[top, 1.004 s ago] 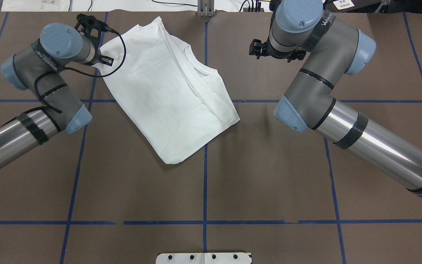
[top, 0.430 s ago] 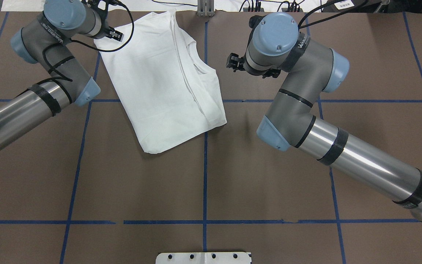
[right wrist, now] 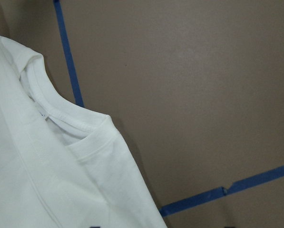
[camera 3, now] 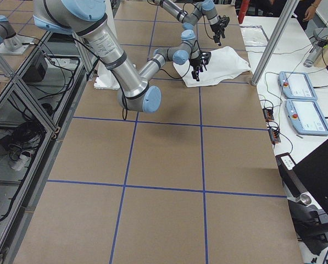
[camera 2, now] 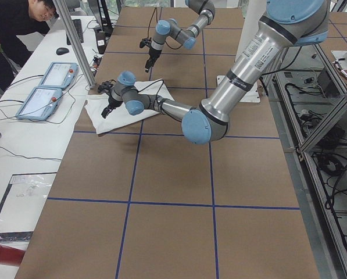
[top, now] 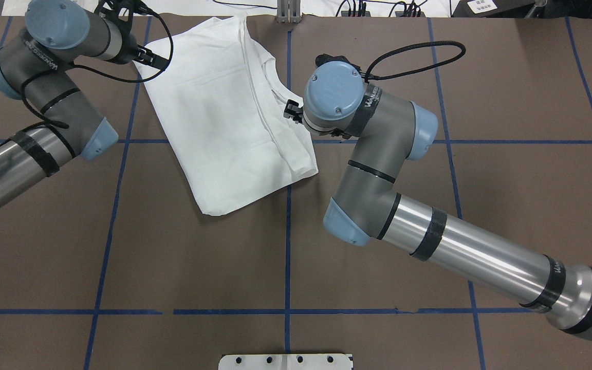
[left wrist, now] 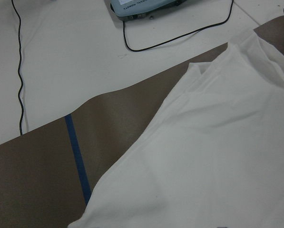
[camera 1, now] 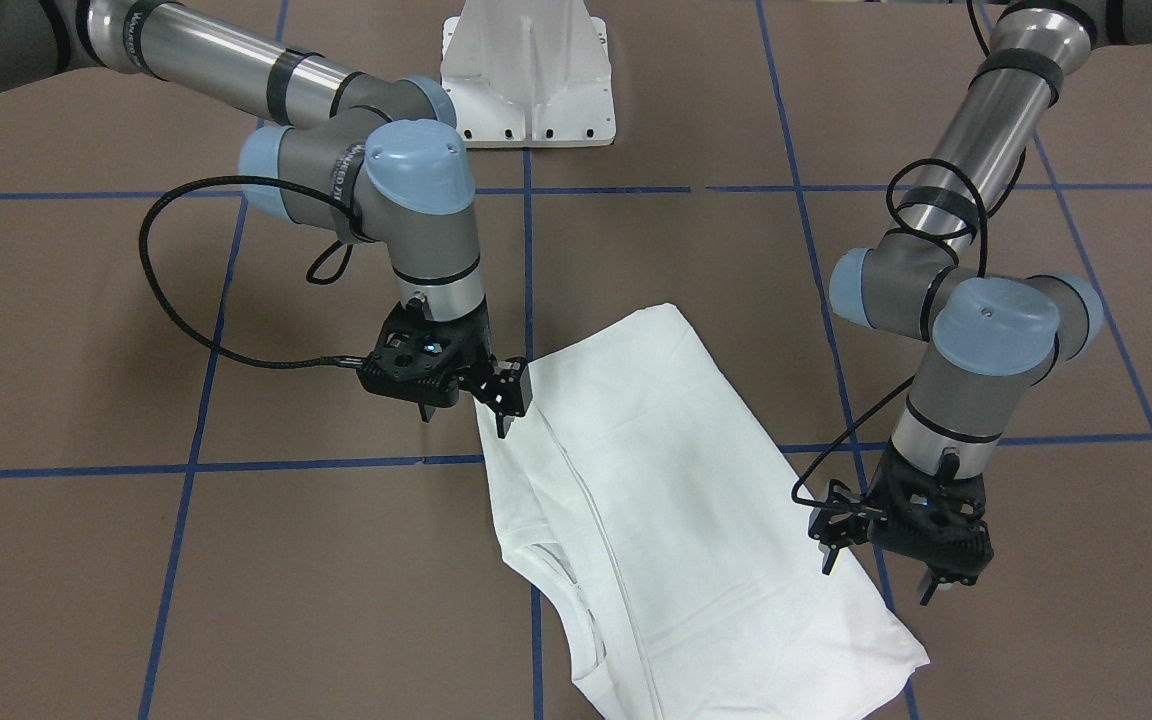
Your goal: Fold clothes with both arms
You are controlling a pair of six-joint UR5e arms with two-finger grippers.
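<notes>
The folded shirt (top: pixel 224 118) is laid flat on the bench (top: pixel 198 267), toward 12 o'clock in the overhead view. The left gripper (camera 1: pixel 876 572) is positioned, released, at its 10 o'clock corner. The right gripper (camera 1: pixel 464 405), likewise released, is positioned at its 3 o'clock edge.

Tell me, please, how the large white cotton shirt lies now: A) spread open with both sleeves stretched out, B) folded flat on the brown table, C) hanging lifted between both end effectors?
B: the white cotton shirt lies flat, compactly folded, on the brown table, no sleeve sticking out.
</notes>
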